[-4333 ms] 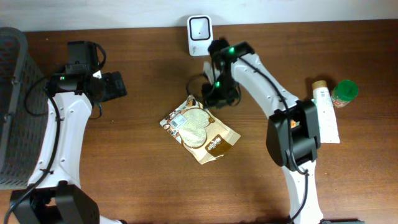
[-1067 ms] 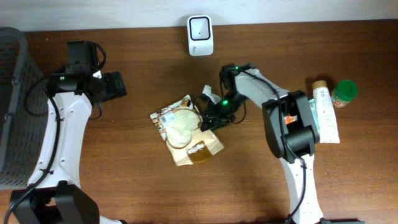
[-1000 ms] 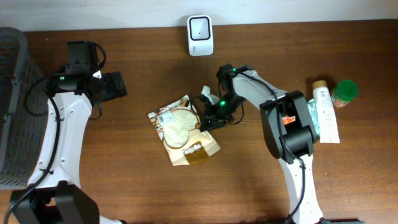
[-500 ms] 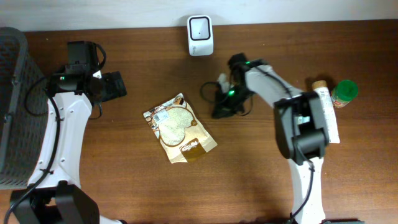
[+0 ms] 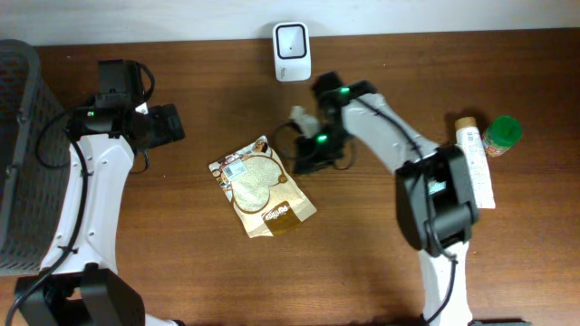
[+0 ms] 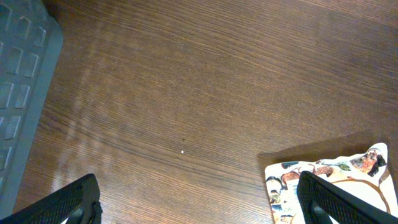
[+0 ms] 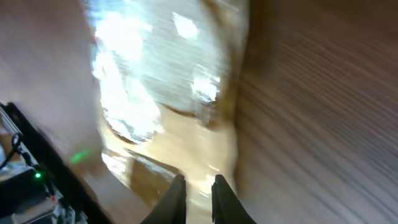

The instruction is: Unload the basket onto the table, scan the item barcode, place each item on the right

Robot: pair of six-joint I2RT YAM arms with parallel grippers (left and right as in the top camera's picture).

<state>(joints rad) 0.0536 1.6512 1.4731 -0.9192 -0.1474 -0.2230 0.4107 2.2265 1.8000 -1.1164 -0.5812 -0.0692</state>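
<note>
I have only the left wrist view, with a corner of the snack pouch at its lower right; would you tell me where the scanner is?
Observer: The scanner stands at the far edge of the table, beyond the pouch and a little to its right.
Operator: Is the right arm holding the pouch?
Observer: No. The pouch lies flat on the table, and the right gripper is beside its upper right edge, fingers nearly together.
Operator: Is a barcode facing up?
Observer: A white label shows near the pouch's top left corner, but it is too small to tell.
</note>
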